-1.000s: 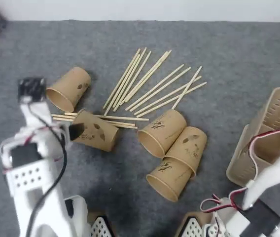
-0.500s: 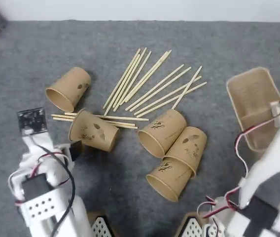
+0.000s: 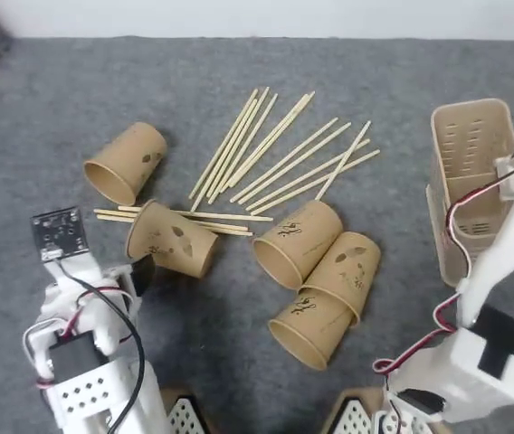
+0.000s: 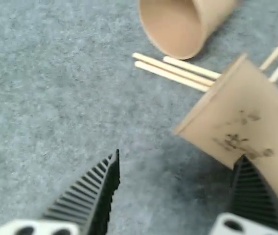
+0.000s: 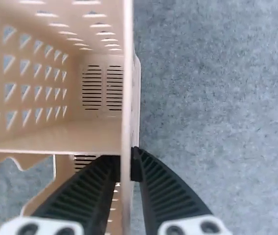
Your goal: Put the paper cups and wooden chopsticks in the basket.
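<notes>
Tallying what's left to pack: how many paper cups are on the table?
5 paper cups: one at the left, one lying across chopsticks, and three clustered at centre. None seems hidden.

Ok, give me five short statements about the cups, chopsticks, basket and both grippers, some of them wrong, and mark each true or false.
1. Five paper cups lie on their sides on the grey mat. True.
2. The right gripper is shut on a wall of the basket. True.
3. One cup is already in the basket. False: all five lie on the mat, outside it.
4. The left gripper holds a chopstick. False: it is open and grips nothing.
5. The chopsticks lie loose on the mat, outside the basket. True.
</notes>
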Controlling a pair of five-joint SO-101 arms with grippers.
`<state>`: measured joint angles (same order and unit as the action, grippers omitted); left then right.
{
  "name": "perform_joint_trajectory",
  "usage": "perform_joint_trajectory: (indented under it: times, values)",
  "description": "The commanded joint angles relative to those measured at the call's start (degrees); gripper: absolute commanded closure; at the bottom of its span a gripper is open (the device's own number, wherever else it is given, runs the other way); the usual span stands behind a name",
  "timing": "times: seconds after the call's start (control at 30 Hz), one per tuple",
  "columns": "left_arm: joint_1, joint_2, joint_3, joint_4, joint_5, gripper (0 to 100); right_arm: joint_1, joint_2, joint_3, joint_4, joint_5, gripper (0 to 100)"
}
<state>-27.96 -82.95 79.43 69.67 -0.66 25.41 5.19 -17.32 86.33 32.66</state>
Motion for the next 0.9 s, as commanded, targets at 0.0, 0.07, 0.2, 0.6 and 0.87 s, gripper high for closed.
perform_joint_trajectory:
  times: [0.0,0.07,0.2,0.6,0.87]
  values:
    - [5.27,-0.53,-1.63,-0.97,1.49,65,-2.15,3.38,-0.97,3.38,-4.48,99.1]
    - [5.98,-0.53,-1.63,-1.05,1.49,65,-2.15,4.35,-0.97,5.76,-5.19,99.1]
    - [6.07,-0.62,-1.27,-1.14,1.49,65,-1.89,5.67,-0.97,9.45,-5.19,99.1]
    - [5.80,-0.79,2.15,-3.43,1.41,65,-0.84,-5.14,-18.02,16.04,-2.64,69.4]
    - [5.80,-0.79,2.33,-3.43,1.41,65,-3.82,-17.63,-19.96,16.31,-1.41,77.2]
